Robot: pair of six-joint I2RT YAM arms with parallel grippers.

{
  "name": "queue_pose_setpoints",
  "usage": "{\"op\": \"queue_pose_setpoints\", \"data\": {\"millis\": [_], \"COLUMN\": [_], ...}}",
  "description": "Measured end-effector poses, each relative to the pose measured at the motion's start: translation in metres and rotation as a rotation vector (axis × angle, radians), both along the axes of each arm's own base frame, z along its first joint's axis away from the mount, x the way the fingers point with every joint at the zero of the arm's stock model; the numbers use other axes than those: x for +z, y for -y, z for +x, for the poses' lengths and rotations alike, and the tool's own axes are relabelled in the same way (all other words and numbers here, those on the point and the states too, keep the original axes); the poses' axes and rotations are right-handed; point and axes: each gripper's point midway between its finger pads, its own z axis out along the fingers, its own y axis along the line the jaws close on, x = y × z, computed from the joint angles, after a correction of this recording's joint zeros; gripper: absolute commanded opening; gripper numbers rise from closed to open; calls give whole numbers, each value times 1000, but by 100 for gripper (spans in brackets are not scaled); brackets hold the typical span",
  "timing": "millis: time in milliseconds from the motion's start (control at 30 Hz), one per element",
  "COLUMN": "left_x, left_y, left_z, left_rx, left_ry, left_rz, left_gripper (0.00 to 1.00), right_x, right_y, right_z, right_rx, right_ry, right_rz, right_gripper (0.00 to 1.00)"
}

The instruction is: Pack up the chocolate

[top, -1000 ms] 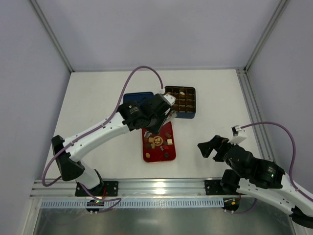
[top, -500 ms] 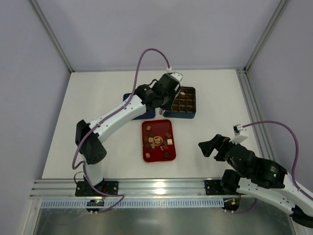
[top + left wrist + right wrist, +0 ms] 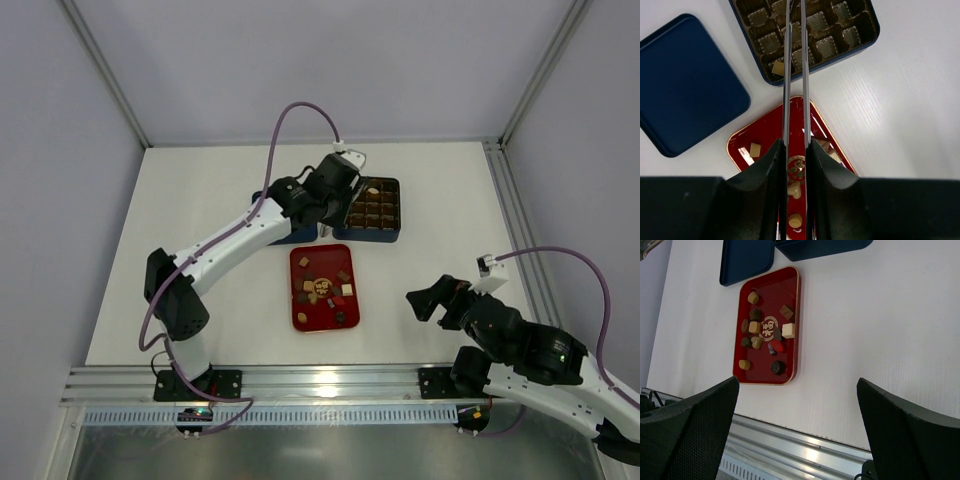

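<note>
The tips of the left gripper (image 3: pixel 795 10) run off the top edge of its wrist view. From above, the arm's own wrist covers them, so I cannot tell whether anything is pinched there. In the overhead view the same arm hides part of the lid (image 3: pixel 690 85) and the box's 9 o'clock side. Several pieces on the tray are too small from above to tell by shape.

The left gripper's fingers (image 3: pixel 786 100) show as two long, thin, flat metal blades. They run parallel with a narrow slit between them and reach over the box (image 3: pixel 385 236). A tan square piece (image 3: pixel 778 67) sits in a corner cell just beside the left blade, at its 9 o'clock; whether they touch is unclear. The right gripper (image 3: pixel 430 296) hovers at 3 o'clock from the tray (image 3: pixel 772 295), well apart from it. Its black, pebbled jaws are spread wide with nothing between them.

Most of the chocolate (image 3: pixel 754 327) lies loose on the tray: dark brown, tan and cream bits, some square, some rounded. The tray is a glossy red rectangle with rounded corners, a thin gold rim and a round emblem in the middle. The box, at 1 o'clock from the tray, is dark blue and square, lined with a brown ribbed grid of cells. The lid, at 11 o'clock, is a smooth dark blue rounded square lying flat on the matte white table (image 3: pixel 865 315).
</note>
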Motion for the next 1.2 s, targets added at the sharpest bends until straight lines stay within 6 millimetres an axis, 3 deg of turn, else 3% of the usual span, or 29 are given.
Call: {"op": "queue_pose_setpoints", "data": {"millis": [267,667,1000,1200], "left_x": [-4,17,8,-11], "left_y": [-14,-39,-79,-107], "left_z": [-13,-41,-89,-126], "left_rx": [3,13,23,26], "left_ry": [-15,-19,-98,-171], "left_rz": [11,-42,-59,-59], "left_gripper": [25,26,30,30], "right_x": [0,0,-9,-19], "right_y": [-7,-21,-34,-42], "right_z": [4,8,12,14], "right_rx": [5,27,46,57], "right_ry": [-4,-6,-40,-73], "right_rz": [-14,-20,-65,-105], "right_gripper": [100,100,100,100]}}
